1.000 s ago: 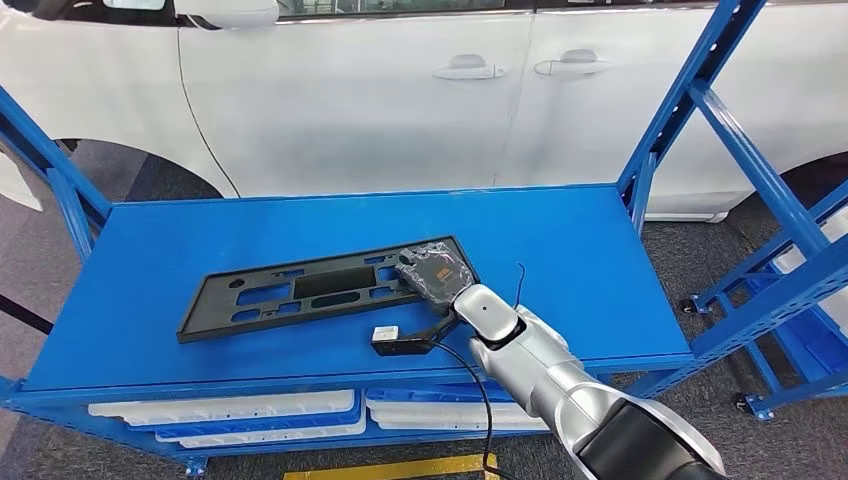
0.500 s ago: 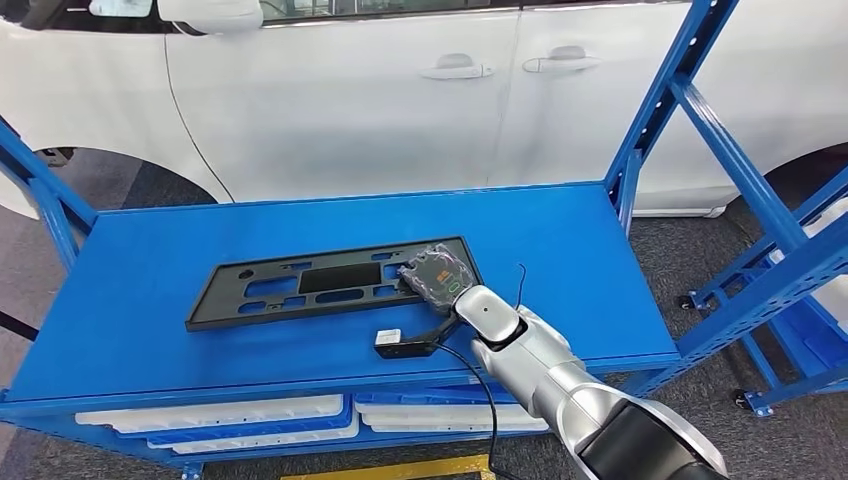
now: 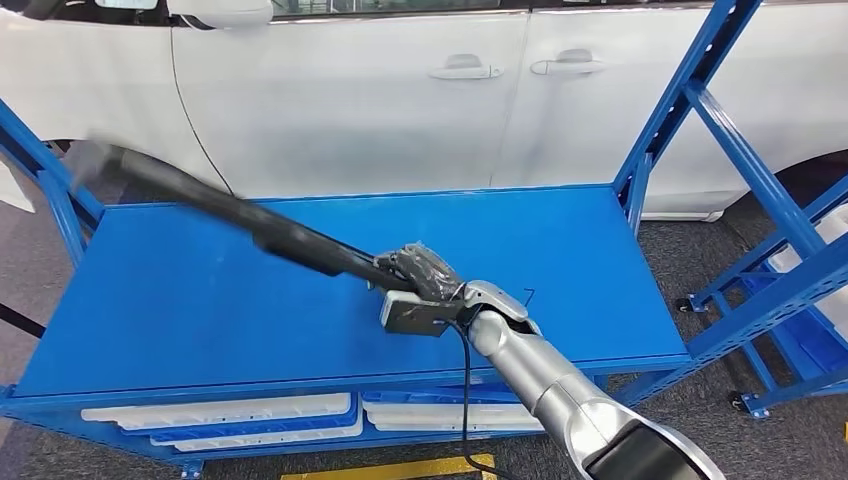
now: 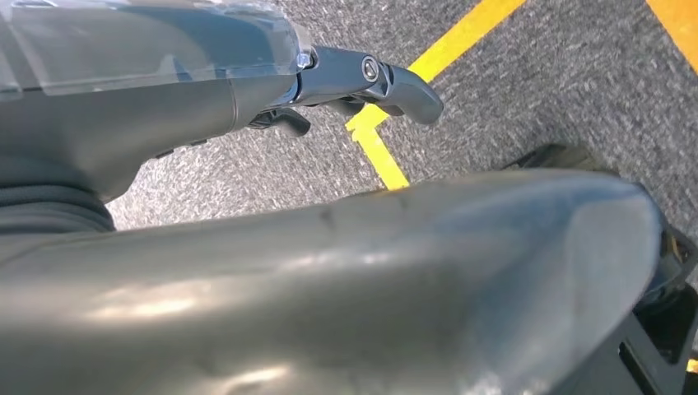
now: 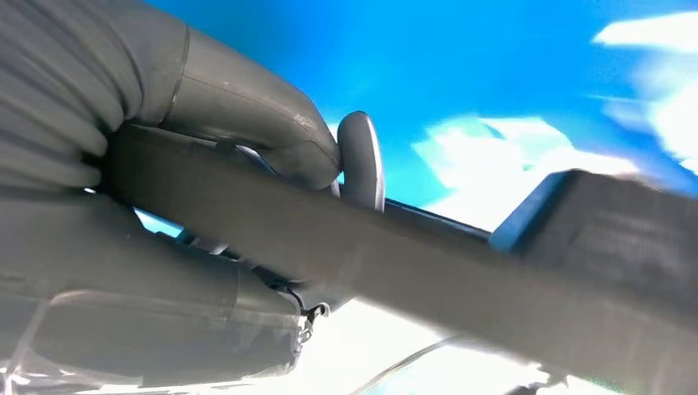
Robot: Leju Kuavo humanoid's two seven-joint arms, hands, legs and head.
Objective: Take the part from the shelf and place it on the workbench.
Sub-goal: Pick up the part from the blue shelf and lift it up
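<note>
The part [image 3: 250,225] is a long flat black frame. It is off the blue shelf top [image 3: 200,310], tilted, with its far end blurred and raised toward the back left. My right hand [image 3: 425,272] grips its near end over the middle of the shelf top. In the right wrist view the thumb [image 5: 247,107] wraps over the dark bar of the part [image 5: 428,263]. My left hand [image 4: 362,78] hangs over grey carpet, holding nothing, its fingers stretched out.
A white car [image 3: 350,90] stands close behind the shelf. Blue rack uprights [image 3: 700,100] rise at the right and a blue post [image 3: 40,170] at the left. White trays [image 3: 220,415] lie on the lower level. A yellow floor line [image 4: 461,37] crosses the carpet.
The part lay flat on the shelf top under my right hand; now it is lifted and swung, its far end up toward the back left. The wrist has turned.
</note>
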